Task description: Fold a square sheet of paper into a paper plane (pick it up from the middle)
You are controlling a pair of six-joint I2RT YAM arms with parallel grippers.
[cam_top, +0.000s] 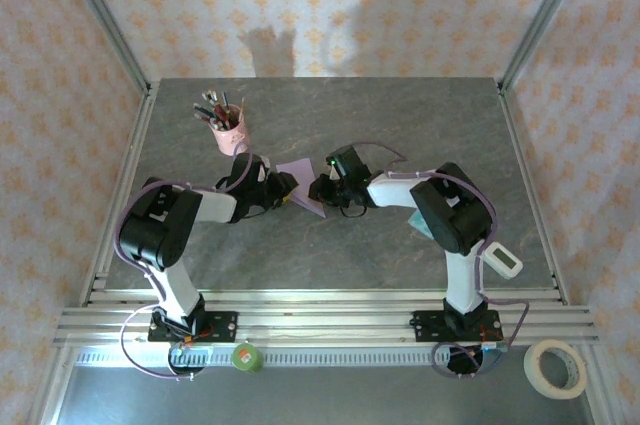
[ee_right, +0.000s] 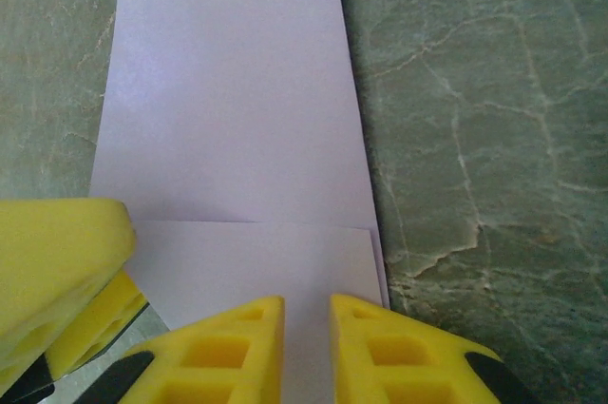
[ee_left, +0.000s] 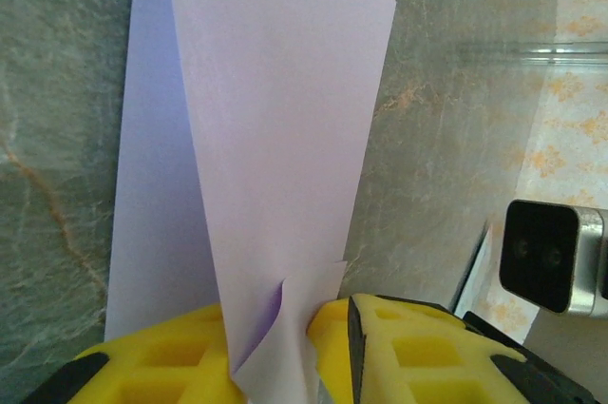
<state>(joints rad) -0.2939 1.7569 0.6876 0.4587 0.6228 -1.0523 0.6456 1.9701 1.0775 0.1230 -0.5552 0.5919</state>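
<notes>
On the far left of the grey stone-patterned table (cam_top: 400,125) stands a pink pen cup (cam_top: 231,135). It is upright, with a bunch of pens (cam_top: 212,107) sticking out of its mouth and leaning to the left. It is well apart from the folding at the table's middle.

There the square sheet of paper (cam_top: 300,181) lies between the two hands, partly folded. In the left wrist view one layer (ee_left: 157,185) lies flat on the table, and another flap (ee_left: 275,138) rises from it (curling a little at its top corner).

The left hand (cam_top: 278,191) has its yellow fingers (ee_left: 161,361) closing on the lower edge of that raised flap, which is crumpled between them.

The right hand (cam_top: 321,189) is over the flat, doubled part of the sheet (ee_right: 228,90). Its fingers (ee_right: 237,347) stand a narrow slit apart with nothing between them (ee_right: 306,333). I cannot tell whether the tips press on the paper.

Near the table's right front corner rests a small white device (cam_top: 503,260). A roll of tape (cam_top: 556,367) lies lower down, off the table.
</notes>
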